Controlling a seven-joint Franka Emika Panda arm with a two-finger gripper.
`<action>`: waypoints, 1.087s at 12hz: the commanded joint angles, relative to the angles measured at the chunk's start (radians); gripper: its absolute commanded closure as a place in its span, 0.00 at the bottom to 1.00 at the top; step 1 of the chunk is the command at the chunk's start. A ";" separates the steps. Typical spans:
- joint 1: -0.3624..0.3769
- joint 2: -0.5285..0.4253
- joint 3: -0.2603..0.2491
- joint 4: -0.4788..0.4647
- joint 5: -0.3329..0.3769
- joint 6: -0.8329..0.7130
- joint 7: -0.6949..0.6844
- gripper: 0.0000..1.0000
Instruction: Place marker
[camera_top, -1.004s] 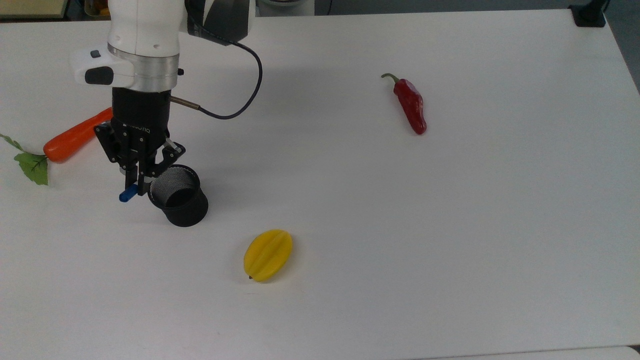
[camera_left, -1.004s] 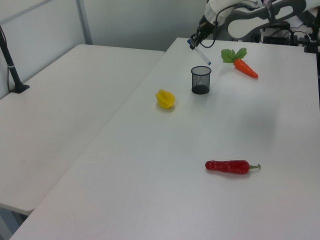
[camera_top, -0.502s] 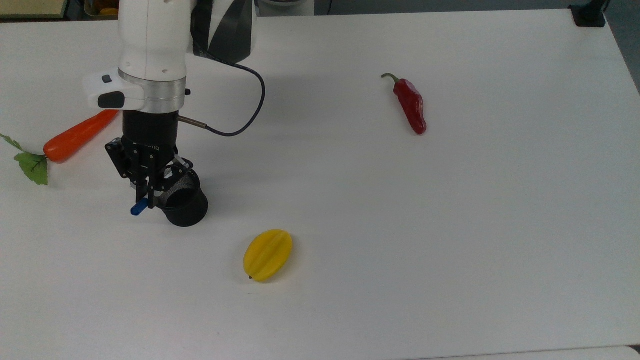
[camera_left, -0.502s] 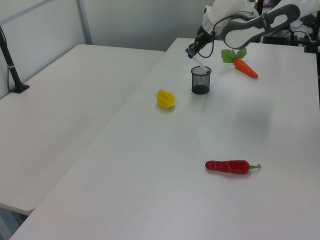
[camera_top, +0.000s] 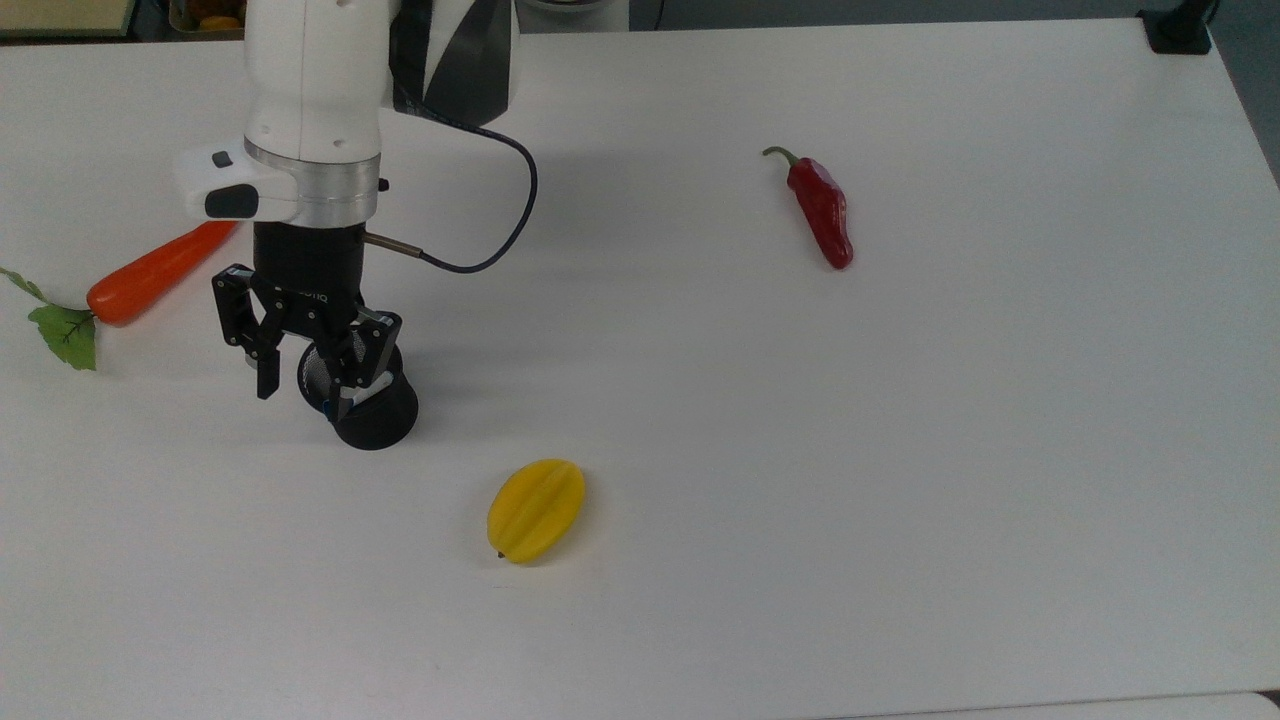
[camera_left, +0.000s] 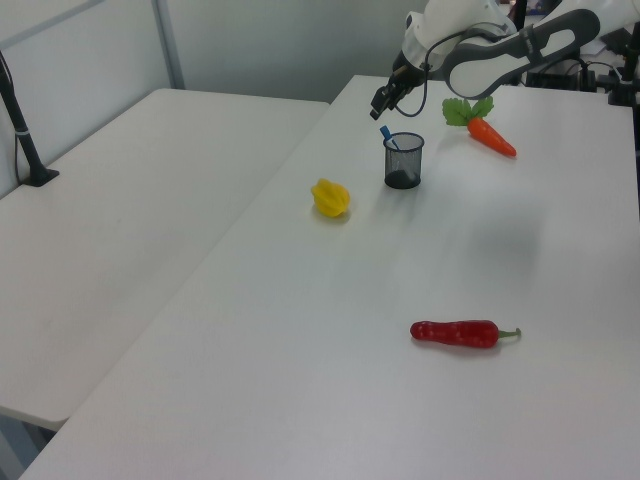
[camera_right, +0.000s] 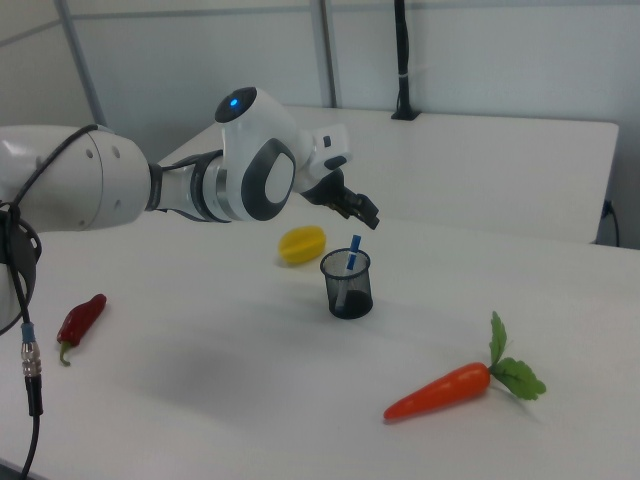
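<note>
Matt white table (camera_top: 900, 450), black wire-mesh cup (camera_right: 347, 283), glossy plastic-looking chili (camera_top: 822, 207) & carrot (camera_right: 437, 391), smooth yellow fruit (camera_top: 536, 509).

Marker (camera_right: 352, 252) in cup (camera_right: 347, 290); jaws (camera_top: 303, 372) spread above.

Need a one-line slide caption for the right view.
Open gripper above the black mesh cup, marker standing inside.

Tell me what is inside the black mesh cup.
The marker stands tilted in the cup, its blue cap end sticking out above the rim. Its lower part shows faintly through the mesh wall. The open gripper hangs just above it.
</note>
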 joint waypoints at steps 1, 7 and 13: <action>0.037 -0.041 0.001 -0.009 -0.013 -0.044 0.002 0.00; 0.189 -0.211 0.003 -0.009 0.004 -0.468 -0.044 0.00; 0.227 -0.411 -0.017 -0.019 0.177 -0.955 -0.342 0.00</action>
